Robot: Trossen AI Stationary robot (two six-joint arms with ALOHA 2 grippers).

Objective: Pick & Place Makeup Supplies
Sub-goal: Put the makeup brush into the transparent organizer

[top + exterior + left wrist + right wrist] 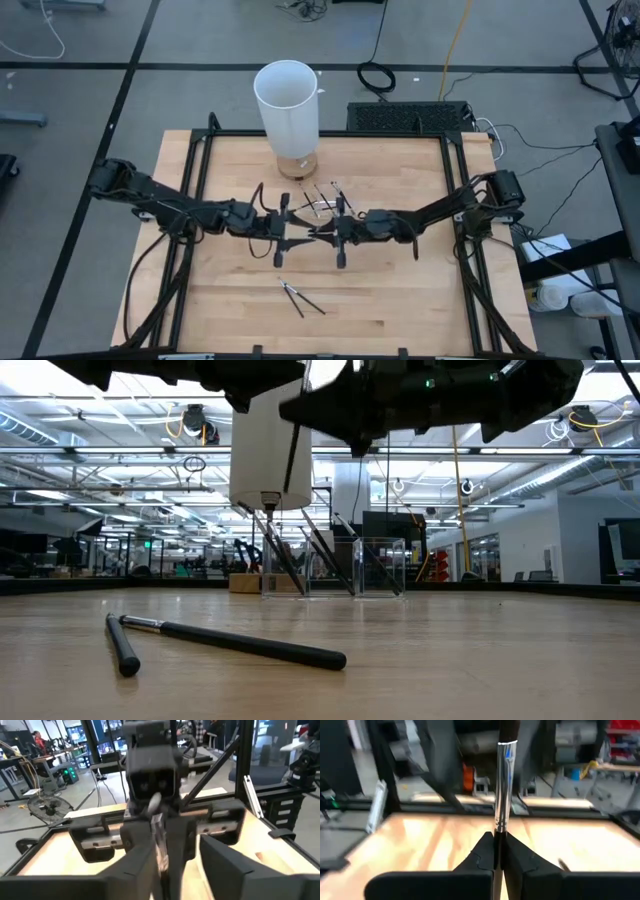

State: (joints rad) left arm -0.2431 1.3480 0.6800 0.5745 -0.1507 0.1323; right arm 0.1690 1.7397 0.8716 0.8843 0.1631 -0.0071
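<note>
High view: both dark arms reach in over the pale wooden desk (230, 310) and meet nose to nose at its middle. The left gripper (293, 229) and right gripper (328, 229) are nearly touching. A thin dark brush stick (318, 230) stands upright between them; which gripper holds it cannot be told from here. Beyond the grippers, toward the far edge, several more thin dark sticks (325, 198) lean in a small clear tray (322, 205). A tall white cylinder (288, 112) stands past those on a round wooden base. On the near side of the grippers, two thin dark loose sticks (300, 297) lie crossed on the desk.

Low view: this alone shows the two loose sticks resting flat on the wood and touching at one end, and the tray sticks leaning at an angle. Both arms hang overhead; the right gripper's fingers show.

Left wrist view: the left gripper's fingers (235, 865) stand spread apart. The silver-banded stick sits upright between them, with the right arm's wrist block directly behind it.

Right wrist view: only here is the grip plain. The right gripper's fingers (482, 857) are pressed together, pinching the silver ferrule of the dark-handled brush stick, which rises straight out from the fingertips.
</note>
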